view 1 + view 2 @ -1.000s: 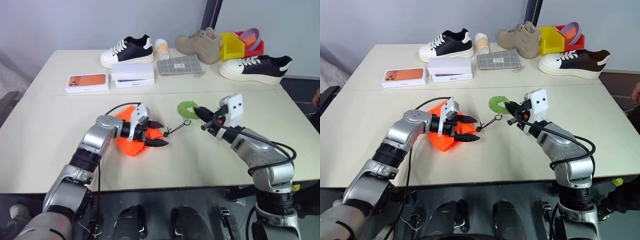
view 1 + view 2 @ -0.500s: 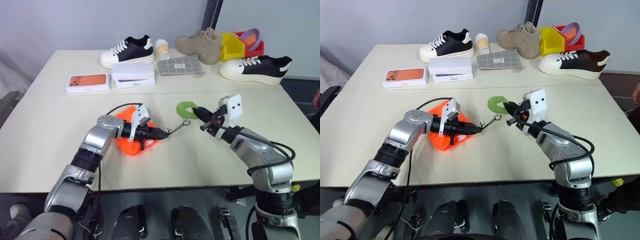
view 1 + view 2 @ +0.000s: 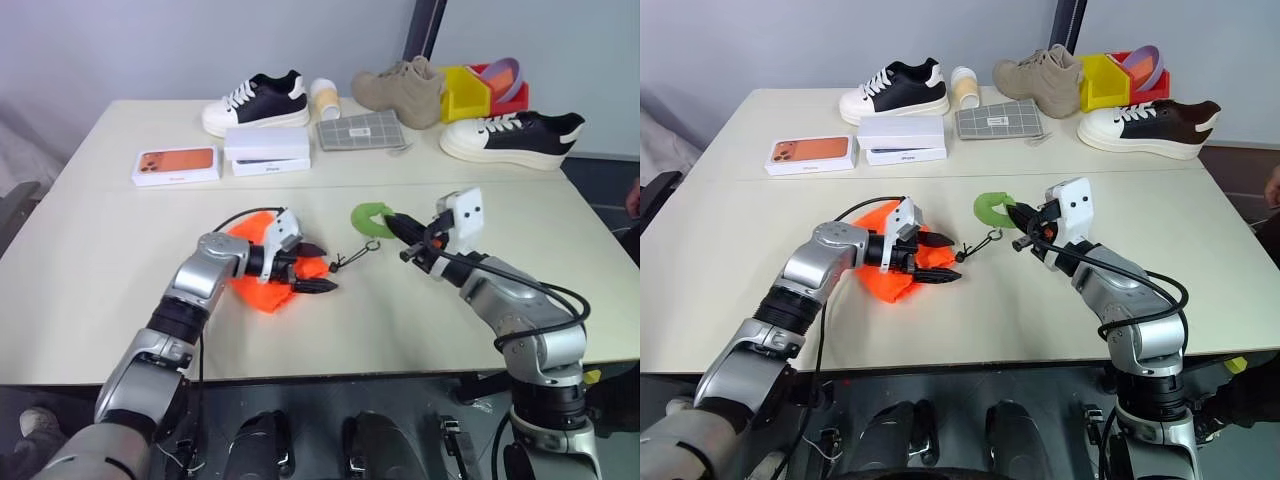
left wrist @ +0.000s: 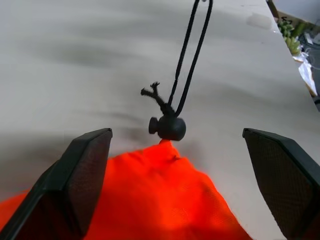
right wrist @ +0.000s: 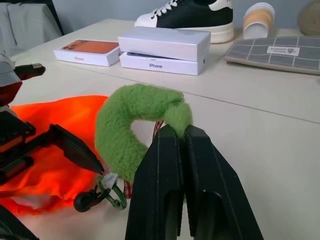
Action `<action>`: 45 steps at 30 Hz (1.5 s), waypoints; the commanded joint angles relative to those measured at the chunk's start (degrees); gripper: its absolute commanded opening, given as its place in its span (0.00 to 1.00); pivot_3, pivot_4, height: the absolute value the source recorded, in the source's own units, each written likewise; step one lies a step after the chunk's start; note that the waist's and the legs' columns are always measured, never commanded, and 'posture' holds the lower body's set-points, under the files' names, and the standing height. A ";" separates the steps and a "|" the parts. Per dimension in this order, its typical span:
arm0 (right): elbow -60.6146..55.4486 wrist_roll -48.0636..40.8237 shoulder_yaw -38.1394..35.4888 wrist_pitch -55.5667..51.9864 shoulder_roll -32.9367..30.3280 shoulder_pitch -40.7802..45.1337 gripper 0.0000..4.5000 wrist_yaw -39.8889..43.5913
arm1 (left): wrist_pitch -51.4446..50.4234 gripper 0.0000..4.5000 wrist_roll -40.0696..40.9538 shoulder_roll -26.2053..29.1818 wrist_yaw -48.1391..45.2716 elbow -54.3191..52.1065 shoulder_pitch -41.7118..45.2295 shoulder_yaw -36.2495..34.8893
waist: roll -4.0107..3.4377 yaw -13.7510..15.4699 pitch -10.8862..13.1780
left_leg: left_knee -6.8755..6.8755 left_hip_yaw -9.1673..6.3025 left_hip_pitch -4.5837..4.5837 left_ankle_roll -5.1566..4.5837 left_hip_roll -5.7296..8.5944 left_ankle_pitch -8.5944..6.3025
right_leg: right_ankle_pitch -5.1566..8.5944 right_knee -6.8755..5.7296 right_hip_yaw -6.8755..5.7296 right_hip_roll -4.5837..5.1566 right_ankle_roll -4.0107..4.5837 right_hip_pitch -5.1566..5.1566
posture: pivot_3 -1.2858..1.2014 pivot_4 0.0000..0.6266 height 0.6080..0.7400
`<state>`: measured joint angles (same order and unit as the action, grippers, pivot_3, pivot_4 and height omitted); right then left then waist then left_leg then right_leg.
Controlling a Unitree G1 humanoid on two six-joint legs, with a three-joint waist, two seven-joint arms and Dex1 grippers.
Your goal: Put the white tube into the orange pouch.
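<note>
From the head, the left gripper [image 3: 312, 266] is seen spread wide over the orange pouch [image 3: 262, 282] on the table [image 3: 90, 250]. At the left wrist, its cord stopper [image 4: 171, 127] is framed. At the right wrist, the right gripper [image 5: 181, 131] is pinched on a green fuzzy ring [image 5: 131, 125].

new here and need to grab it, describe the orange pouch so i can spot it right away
On the near half of the cream table, look between the open left end effector fingers. The orange pouch lies crumpled there: soft neon fabric with a dark drawstring, unlike the rigid white phone box with an orange picture farther back.
</note>
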<state>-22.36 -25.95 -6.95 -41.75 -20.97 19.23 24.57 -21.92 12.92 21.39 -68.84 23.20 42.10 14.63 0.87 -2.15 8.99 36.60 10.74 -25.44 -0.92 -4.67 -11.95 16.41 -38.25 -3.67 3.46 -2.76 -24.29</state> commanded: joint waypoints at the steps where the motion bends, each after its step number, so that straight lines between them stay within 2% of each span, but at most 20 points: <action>1: -2.83 -0.74 -0.01 1.25 -0.37 0.77 0.00 0.02 | 0.89 0.99 -0.73 -0.94 -1.15 1.26 1.43 0.78 | 0.00 0.00 0.00 | 0.02 -0.01 0.00 -0.06 0.00 -0.03 | 0.00 -0.01 0.00 0.00 0.00 0.00 | 0.52 0.24 1.00; 6: -3.21 -0.73 0.04 1.17 -0.27 0.54 0.00 -0.34 | 1.40 0.99 -1.39 -1.69 -1.95 2.99 2.21 0.79 | 0.00 0.02 0.00 | 0.12 -0.01 -0.01 -0.06 -0.02 -0.04 | 0.00 -0.06 0.00 -0.01 0.00 0.01 | 0.52 0.24 1.00; 7: -3.29 -0.73 0.04 1.17 -0.24 0.50 0.00 -0.41 | 1.53 0.94 -1.55 -1.73 -2.09 3.25 2.30 0.79 | 0.00 0.02 0.00 | 0.16 -0.02 -0.02 -0.07 -0.03 -0.04 | 0.00 -0.08 -0.01 -0.01 0.00 0.01 | 0.52 0.24 1.00; 9: -3.43 -0.75 0.01 1.20 -0.21 0.41 0.00 -0.50 | 1.66 0.80 -1.78 -1.75 -2.29 3.57 2.42 0.81 | 0.00 0.00 0.00 | 0.23 -0.02 -0.03 -0.14 -0.04 -0.09 | 0.00 -0.10 -0.01 -0.01 0.00 0.03 | 0.52 0.24 1.00; 16: -3.65 -0.85 -0.01 1.40 -0.21 0.29 0.00 -0.61 | 1.81 0.05 -2.36 -1.63 -2.63 4.02 2.56 0.87 | 0.00 0.04 0.00 | 0.33 -0.04 -0.04 -0.23 -0.04 -0.15 | 0.00 -0.11 -0.01 0.01 0.00 0.08 | 0.52 0.24 1.00; 17: -3.65 -0.86 0.00 1.45 -0.21 0.28 0.00 -0.59 | 1.82 0.01 -2.47 -1.62 -2.60 4.01 2.54 0.84 | 0.00 0.05 0.00 | 0.33 -0.04 -0.04 -0.23 -0.04 -0.15 | 0.00 -0.11 -0.01 0.01 0.00 0.08 | 0.52 0.24 1.00; 29: -3.07 -0.60 -0.08 1.79 -0.31 0.27 0.00 -0.65 | 3.44 0.01 -2.92 -0.99 -3.05 4.39 2.45 -0.23 | 0.00 0.02 0.00 | 0.36 -0.04 -0.04 -0.25 -0.05 -0.16 | 0.00 -0.13 -0.01 0.01 0.00 0.08 | 0.52 0.24 1.00; 32: -2.85 -0.56 -0.14 1.89 -0.35 0.37 0.00 -0.64 | 3.33 0.18 -2.00 -0.58 -3.76 3.89 2.58 -1.08 | 0.00 -0.03 0.00 | 0.36 -0.04 -0.05 -0.25 -0.05 -0.16 | 0.00 -0.13 -0.01 0.01 0.00 0.07 | 0.52 0.24 1.00; 35: -2.64 -0.64 -0.21 2.03 -0.40 0.92 0.00 -0.68 | 5.19 0.48 -2.43 0.11 -3.85 3.49 3.01 -1.33 | 0.00 -0.08 0.00 | 0.36 -0.04 -0.05 -0.25 -0.05 -0.16 | 0.00 -0.14 -0.01 0.01 0.00 0.07 | 0.52 0.24 1.00; 45: -2.88 -1.16 -0.73 2.09 -0.45 2.33 0.00 -0.87 | 9.37 0.48 -5.01 0.03 -4.57 4.62 4.49 1.01 | 0.00 0.12 0.00 | 0.40 -0.04 -0.09 -0.25 -0.05 -0.16 | 0.00 -0.14 -0.02 0.01 0.00 0.06 | 0.52 0.24 1.00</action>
<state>-22.86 -26.13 -6.68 -40.85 -21.06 20.52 23.87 -14.13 8.52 21.91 -73.28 28.13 45.42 15.04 0.87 -2.03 8.99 37.00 10.70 -25.53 -1.18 -4.72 -12.11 16.41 -38.39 -3.69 3.47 -2.76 -24.24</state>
